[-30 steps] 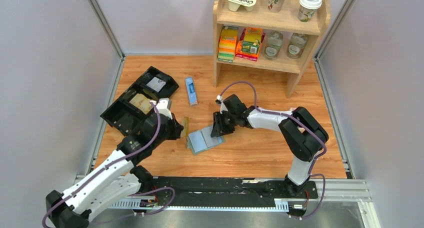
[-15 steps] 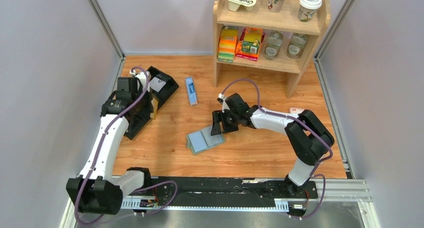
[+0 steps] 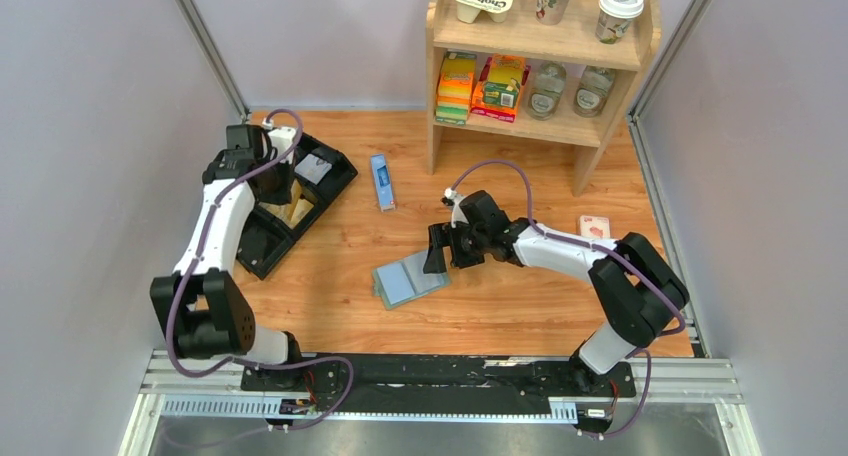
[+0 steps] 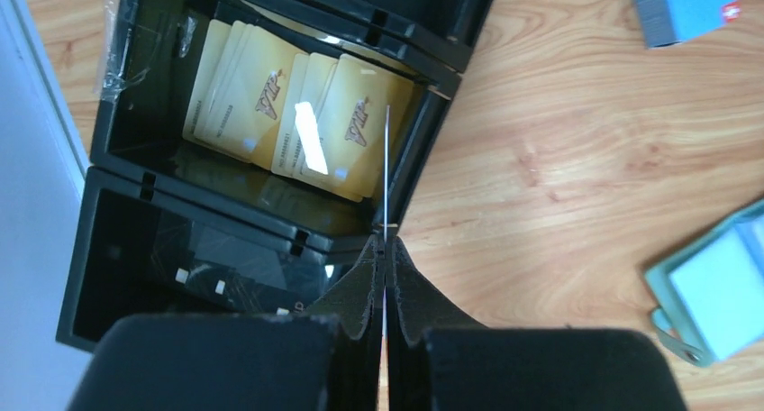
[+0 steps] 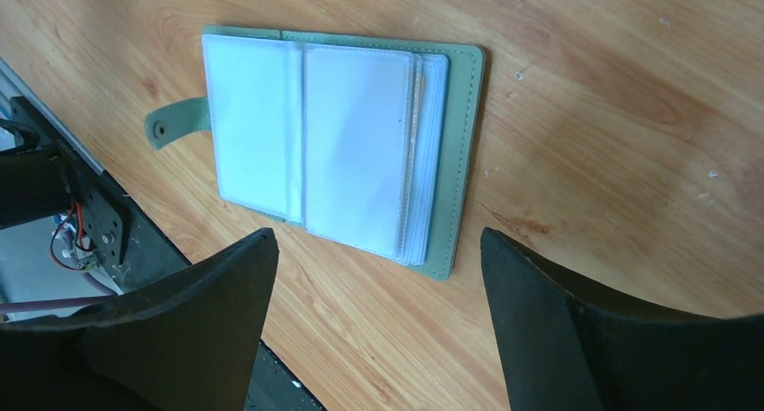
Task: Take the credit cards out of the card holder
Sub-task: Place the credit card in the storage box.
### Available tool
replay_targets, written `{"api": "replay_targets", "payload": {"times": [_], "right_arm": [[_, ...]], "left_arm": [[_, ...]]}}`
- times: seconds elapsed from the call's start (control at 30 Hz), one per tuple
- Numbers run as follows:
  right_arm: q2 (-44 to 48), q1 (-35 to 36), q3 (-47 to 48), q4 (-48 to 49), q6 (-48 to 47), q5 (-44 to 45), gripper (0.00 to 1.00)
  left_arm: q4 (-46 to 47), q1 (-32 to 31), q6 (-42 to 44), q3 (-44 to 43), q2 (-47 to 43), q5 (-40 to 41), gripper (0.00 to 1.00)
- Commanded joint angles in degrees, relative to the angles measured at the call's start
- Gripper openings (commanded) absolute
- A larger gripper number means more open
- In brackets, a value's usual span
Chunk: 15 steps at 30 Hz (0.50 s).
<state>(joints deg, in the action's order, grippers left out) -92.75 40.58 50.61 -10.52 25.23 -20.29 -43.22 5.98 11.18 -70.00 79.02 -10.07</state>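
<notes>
Credit cards [image 4: 243,105] in tray [image 3: 252,248], left of card holder [image 3: 408,281]

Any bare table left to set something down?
Free table between black tray and card holder, nearer than the blue box; also the near strip in front of the card holder. Crowded: at the right gripper by the holder.

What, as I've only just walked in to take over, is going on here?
The left gripper is shut on one thin card, held edge-on above a black tray that already holds several gold cards. The right gripper hangs open over the wallet, which lies open on the table. Nothing is in the right gripper.
</notes>
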Motion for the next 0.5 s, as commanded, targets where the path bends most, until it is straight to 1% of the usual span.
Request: {"api": "replay_targets", "payload": {"times": [0.0, 0.23, 0.47], "right_arm": [[4.06, 0.12, -1.39, 4.28, 0.17, 0.78, 0.86], [3.89, 0.12, -2.53, 6.22, 0.78, -0.36, 0.87], [3.80, 0.12, -2.71, 6.39, 0.43, -0.62, 0.87]], "left_arm": [[3.66, 1.84, 5.42, -2.25, 5.86, 0.57, 0.00], [8.33, 2.02, 10.87, -3.13, 11.05, 0.49, 0.00], [8.59, 2.28, 12.37, -4.36, 16.77, -4.42, 0.00]]}}
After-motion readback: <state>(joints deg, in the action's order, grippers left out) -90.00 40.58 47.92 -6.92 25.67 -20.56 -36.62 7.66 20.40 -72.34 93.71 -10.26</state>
